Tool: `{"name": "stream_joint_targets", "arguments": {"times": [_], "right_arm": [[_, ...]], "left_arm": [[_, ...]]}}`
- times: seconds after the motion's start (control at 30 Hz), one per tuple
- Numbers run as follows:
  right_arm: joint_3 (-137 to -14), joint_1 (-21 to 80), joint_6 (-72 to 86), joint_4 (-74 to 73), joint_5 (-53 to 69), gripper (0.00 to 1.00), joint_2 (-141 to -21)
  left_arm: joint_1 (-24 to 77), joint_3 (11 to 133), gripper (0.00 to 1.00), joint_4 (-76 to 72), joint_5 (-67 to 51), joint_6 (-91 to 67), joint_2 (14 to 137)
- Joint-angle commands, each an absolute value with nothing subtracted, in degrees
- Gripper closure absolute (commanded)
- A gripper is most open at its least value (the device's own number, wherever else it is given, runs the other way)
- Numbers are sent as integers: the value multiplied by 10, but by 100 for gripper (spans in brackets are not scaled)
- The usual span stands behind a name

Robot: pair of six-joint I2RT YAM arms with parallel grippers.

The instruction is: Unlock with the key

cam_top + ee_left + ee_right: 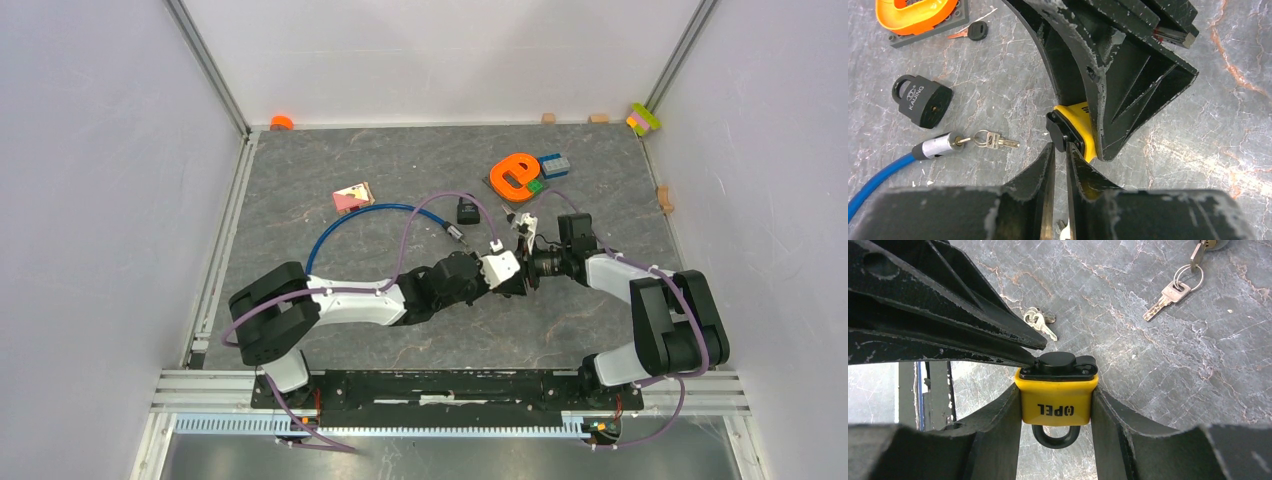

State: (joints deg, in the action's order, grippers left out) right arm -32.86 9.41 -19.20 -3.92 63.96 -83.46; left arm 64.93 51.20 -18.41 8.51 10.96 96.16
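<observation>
A yellow OPEL padlock (1055, 400) hangs above the table, with my right gripper (1055, 392) shut on its two sides and its shackle pointing back toward the wrist. My left gripper (1060, 149) comes from the opposite side. Its jaws stand only a thin slit apart, the tips pinching the edge of the padlock's black cap (1058, 362). No key sits in either gripper. A small bunch of keys (1039, 320) lies on the table below the padlock. Both grippers meet at mid-table (522, 272).
A blue cable lock (350, 225) has a key in its cylinder, with a spare key (998, 141) on the ring. A black KAUING padlock (923, 100) lies beside it. A black-headed key (975, 31) and an orange letter block (515, 172) sit farther back.
</observation>
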Motion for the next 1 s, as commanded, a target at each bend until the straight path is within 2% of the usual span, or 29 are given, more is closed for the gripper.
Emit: {"name": "stream_joint_targets", "arguments": {"times": [0.0, 0.97], "right_arm": [[-338, 131, -145, 20, 862, 100, -804], [-298, 157, -52, 137, 884, 100, -790]], "left_arm": [[662, 503, 80, -222, 110, 151, 1001], [657, 483, 80, -303, 228, 240, 1034]]}}
